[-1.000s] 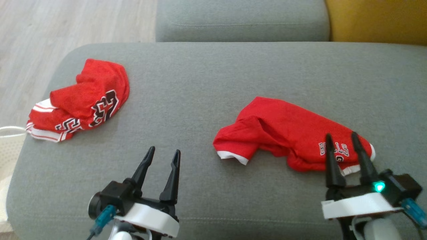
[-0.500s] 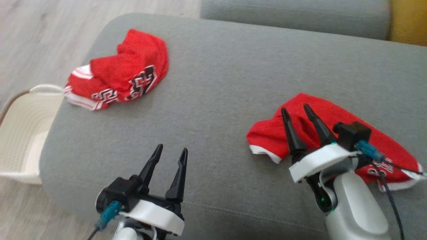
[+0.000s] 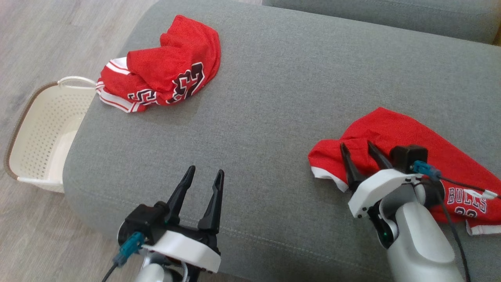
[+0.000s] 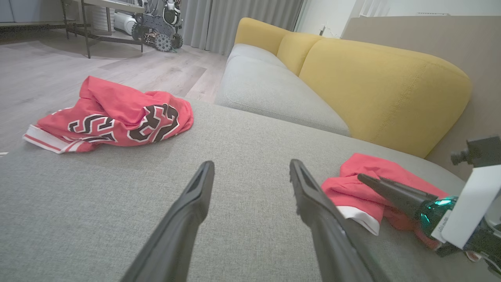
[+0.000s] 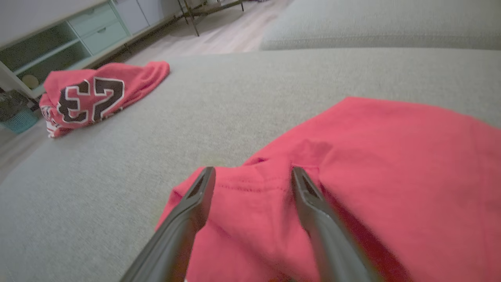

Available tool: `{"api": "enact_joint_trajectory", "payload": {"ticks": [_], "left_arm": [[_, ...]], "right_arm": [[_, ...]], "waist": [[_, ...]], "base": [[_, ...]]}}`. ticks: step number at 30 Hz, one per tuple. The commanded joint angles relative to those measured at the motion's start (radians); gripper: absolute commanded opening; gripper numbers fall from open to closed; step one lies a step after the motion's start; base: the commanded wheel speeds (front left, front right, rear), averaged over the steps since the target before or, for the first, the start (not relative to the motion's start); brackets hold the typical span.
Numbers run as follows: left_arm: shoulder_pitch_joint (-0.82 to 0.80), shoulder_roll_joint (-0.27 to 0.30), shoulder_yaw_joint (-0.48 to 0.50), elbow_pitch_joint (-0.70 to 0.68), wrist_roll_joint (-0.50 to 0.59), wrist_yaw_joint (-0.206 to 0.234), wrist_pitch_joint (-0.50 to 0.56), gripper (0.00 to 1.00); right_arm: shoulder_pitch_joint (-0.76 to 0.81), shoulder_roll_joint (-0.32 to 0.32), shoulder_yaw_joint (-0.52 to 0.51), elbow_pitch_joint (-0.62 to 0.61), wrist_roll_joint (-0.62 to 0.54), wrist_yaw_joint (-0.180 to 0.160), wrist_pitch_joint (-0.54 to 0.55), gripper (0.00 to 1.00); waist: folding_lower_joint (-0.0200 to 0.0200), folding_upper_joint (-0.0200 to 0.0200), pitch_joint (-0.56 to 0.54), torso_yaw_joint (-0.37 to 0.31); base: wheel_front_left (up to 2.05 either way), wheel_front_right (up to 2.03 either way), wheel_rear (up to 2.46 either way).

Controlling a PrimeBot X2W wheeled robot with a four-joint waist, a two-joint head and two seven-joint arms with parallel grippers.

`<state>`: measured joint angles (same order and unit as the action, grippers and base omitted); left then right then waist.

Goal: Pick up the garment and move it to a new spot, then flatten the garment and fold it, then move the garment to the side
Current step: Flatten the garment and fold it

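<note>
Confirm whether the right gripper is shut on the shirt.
No, the right gripper is open, spread wide over the shirt.

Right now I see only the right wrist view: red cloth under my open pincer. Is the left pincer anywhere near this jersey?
Observer: No. The left pincer is open over bare cushion, apart from the near jersey.
Operator: Anything beside the sofa?
Observer: A white basket stands on the floor at the cushion's left end, by the far jersey.
Operator: Which end of the near jersey am I over?
Observer: The right pincer is over the end with white trim; the BULLS print lies at the opposite, right-hand end.
</note>
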<state>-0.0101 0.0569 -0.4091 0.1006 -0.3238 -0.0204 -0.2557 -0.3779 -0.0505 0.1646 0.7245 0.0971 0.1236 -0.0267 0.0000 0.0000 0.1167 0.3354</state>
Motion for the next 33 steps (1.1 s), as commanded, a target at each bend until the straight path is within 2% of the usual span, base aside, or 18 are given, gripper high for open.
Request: {"api": "enact_joint_trajectory", "payload": {"ticks": [1,4,5,6,7,8,17,24,28,33], "left_arm": [[-0.051,-0.006,0.021,-0.033,-0.006,0.006,-0.006,1.00],[-0.055,-0.007,0.017,-0.031,-0.010,0.007,-0.006,1.00],[-0.056,-0.007,0.016,-0.031,-0.011,0.008,-0.006,1.00],[-0.057,-0.007,0.015,-0.031,-0.013,0.008,-0.006,1.00],[-0.057,-0.007,0.015,-0.031,-0.013,0.008,-0.006,1.00],[-0.059,-0.007,0.014,-0.030,-0.016,0.008,-0.006,1.00],[-0.060,-0.007,0.009,-0.016,-0.024,0.011,-0.006,1.00],[-0.046,-0.007,0.002,-0.011,-0.027,0.016,-0.006,1.00],[-0.033,-0.007,-0.008,-0.012,-0.027,0.020,-0.006,1.00],[-0.020,-0.007,-0.010,-0.018,-0.025,0.025,-0.006,1.00]], "right_arm": [[-0.043,0.000,0.011,-0.007,-0.032,0.007,0.012,1.00],[-0.044,0.000,0.011,0.017,-0.062,0.007,0.026,1.00],[-0.046,0.000,0.015,0.023,-0.063,0.007,0.031,0.94],[-0.048,0.000,0.020,0.028,-0.067,0.007,0.033,0.43],[-0.048,0.000,0.020,0.028,-0.067,0.007,0.033,0.43],[-0.052,0.000,0.029,0.030,-0.073,0.007,0.032,0.00],[-0.110,0.000,0.084,0.010,-0.051,0.007,-0.046,0.00],[-0.255,0.000,0.114,-0.058,0.022,0.007,-0.145,0.00],[-0.367,0.000,0.065,-0.097,0.015,0.007,-0.206,0.00],[-0.445,-0.002,-0.069,-0.180,-0.055,0.007,-0.233,0.00]], "waist": [[0.0000,0.0000,0.002,0.001],[0.0000,0.0000,0.003,0.002],[0.0000,0.0000,0.005,0.003],[0.0000,0.0000,0.006,0.003],[0.0000,0.0000,0.006,0.003],[0.0000,0.0000,0.006,0.003],[0.0000,0.0000,-0.012,0.010],[0.0000,0.0000,-0.050,0.005],[0.0000,0.0000,-0.069,-0.001],[0.0000,0.0000,-0.077,-0.018]], "base": [[0.00,0.00,0.00],[0.00,0.00,0.00],[0.00,0.00,0.00],[0.00,0.00,0.00],[0.00,0.00,0.00],[0.00,0.00,0.00],[0.00,0.00,0.00],[0.00,0.00,0.00],[0.00,0.00,0.00],[0.00,0.00,0.00]]}}
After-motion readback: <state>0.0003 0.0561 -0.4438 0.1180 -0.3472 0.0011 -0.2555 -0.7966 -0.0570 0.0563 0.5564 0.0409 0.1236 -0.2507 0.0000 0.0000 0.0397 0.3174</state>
